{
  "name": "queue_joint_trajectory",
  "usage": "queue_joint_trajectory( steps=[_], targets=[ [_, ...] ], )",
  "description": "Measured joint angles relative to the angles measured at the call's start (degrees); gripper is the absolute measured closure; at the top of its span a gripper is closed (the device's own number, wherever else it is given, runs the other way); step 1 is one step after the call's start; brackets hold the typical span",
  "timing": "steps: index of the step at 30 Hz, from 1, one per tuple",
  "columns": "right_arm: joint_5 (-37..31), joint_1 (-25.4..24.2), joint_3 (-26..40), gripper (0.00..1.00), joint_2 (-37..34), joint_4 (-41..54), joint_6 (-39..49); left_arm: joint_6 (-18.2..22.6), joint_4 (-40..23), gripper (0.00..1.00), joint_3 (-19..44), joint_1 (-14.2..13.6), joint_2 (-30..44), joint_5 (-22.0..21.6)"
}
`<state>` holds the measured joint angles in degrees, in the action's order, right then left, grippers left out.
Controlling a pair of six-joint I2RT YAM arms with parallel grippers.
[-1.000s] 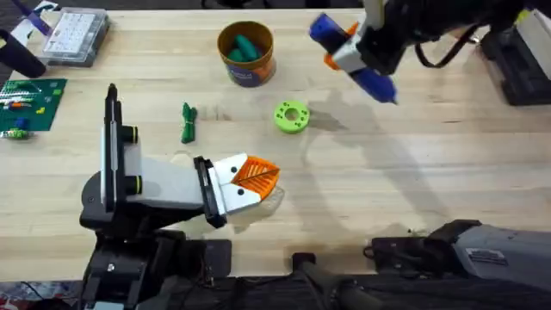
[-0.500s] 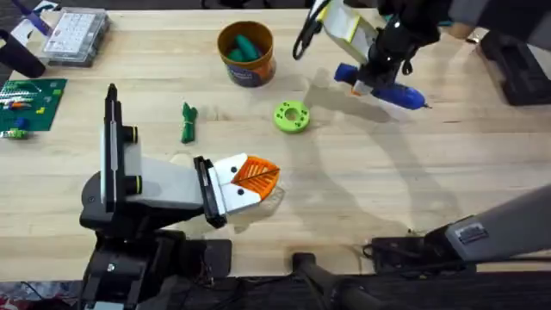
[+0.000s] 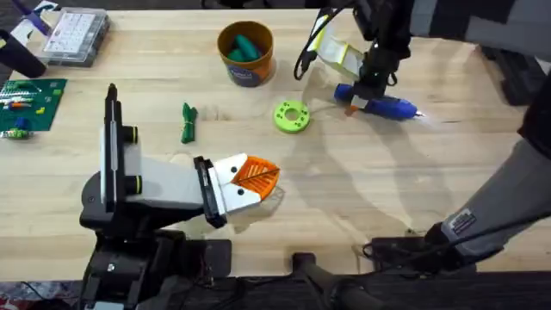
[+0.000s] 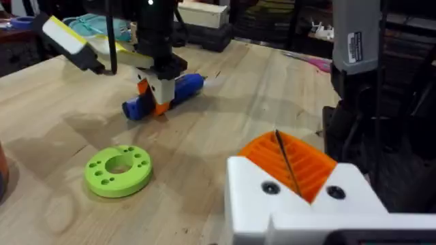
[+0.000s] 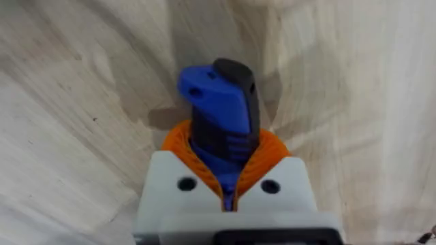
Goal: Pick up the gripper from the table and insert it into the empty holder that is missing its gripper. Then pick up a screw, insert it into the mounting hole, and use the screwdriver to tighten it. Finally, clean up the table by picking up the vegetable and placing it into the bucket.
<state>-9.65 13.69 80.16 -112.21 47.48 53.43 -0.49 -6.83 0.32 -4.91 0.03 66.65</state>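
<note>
Fingers of the right gripper (image 3: 372, 84) are clamped around the blue screwdriver (image 3: 379, 104) near its rear end, while the white-and-orange fingers of the left gripper (image 3: 255, 176) rest pressed together and empty near the front of the tabletop (image 3: 362, 198).

Largest first: the wooden tabletop spans the scene, with the left arm folded low at its near left and the right arm reaching across to the far right side. The screwdriver lies low at the surface there, its long axis running roughly side to side, metal tip pointing toward the right edge; whether it has fully settled on the wood cannot be told. The right wrist view shows its blue body (image 5: 219, 116) gripped between the orange pads.

The orange-brown bucket (image 3: 246, 53) stands at the far middle, teal pieces inside. A lime green disc (image 3: 291, 116) sits between the bucket and the screwdriver. Smallest, the dark green vegetable (image 3: 188, 122) lies just ahead of the left arm, its length running front to back, well apart from the right gripper. Judging by position, the left gripper is the nearer one for lifting it, with the bucket a short carry beyond and to the right.
</note>
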Motion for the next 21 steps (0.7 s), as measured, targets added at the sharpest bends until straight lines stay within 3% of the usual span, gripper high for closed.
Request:
queue_joint_trajectory(
  steps=[7,8,10,11,13,14,16,17,21],
  targets=[
    [-0.25,0.04,0.04,0.953,-0.58,-0.15,0.65,0.0,0.0,0.982,0.0,0.0,0.0,0.0],
    [-0.41,0.04,0.04,0.906,-0.58,-0.15,0.51,0.0,0.0,0.982,0.0,0.0,0.0,0.0],
    [-0.72,0.04,0.35,0.592,-0.53,-0.09,0.64,0.0,0.0,0.982,0.0,0.0,0.0,0.0],
    [-0.95,0.04,0.64,0.441,-0.51,-0.51,0.66,0.17,0.02,0.922,0.0,0.0,0.0,-0.02],
    [-1.49,0.0,1.27,0.137,-0.51,-0.67,0.64,0.0,0.0,0.61,0.0,0.0,0.0,-0.02],
    [-1.55,-0.04,1.44,0.041,-0.49,-0.38,0.75,0.0,0.0,0.455,0.0,0.0,0.0,0.0],
    [-1.52,-0.03,1.45,0.01,-0.19,0.48,0.1,0.0,0.0,0.143,0.0,0.0,0.0,0.0],
    [-1.51,-0.02,1.44,0.008,-0.08,0.97,-0.3,-0.21,-0.02,0.05,0.0,0.0,0.0,0.0],
    [-0.82,0.0,1.44,0.006,2.22,4.88,-1.96,-0.18,0.27,0.015,0.0,0.0,0.0,-0.56]
  ],
)
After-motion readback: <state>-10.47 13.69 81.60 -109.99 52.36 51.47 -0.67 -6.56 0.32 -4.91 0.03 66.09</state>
